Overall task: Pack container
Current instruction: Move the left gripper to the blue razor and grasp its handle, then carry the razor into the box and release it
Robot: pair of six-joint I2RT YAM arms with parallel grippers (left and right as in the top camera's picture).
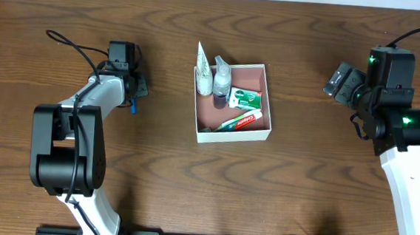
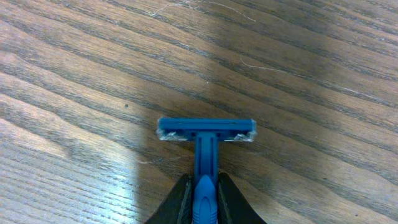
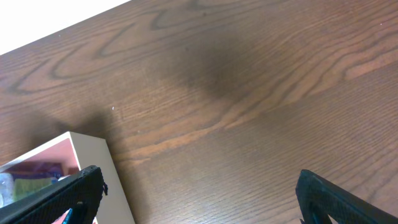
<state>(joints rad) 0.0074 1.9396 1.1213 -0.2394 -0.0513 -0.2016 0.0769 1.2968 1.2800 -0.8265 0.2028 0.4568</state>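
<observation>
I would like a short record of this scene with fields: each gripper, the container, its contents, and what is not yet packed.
left gripper: shut on blue razor, left of the container
right gripper: open, empty, right of the container
container: lidless, mid-table
inside: white tube, bottle, green-and-white carton, toothpaste
not yet packed: blue razor only

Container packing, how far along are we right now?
Done: the container holds a white tube, a bottle, a green-and-white carton and toothpaste. In hand: the left gripper is shut on a blue razor, away from it. Left: bring the razor over and drop it in. The right gripper is open and empty.
</observation>
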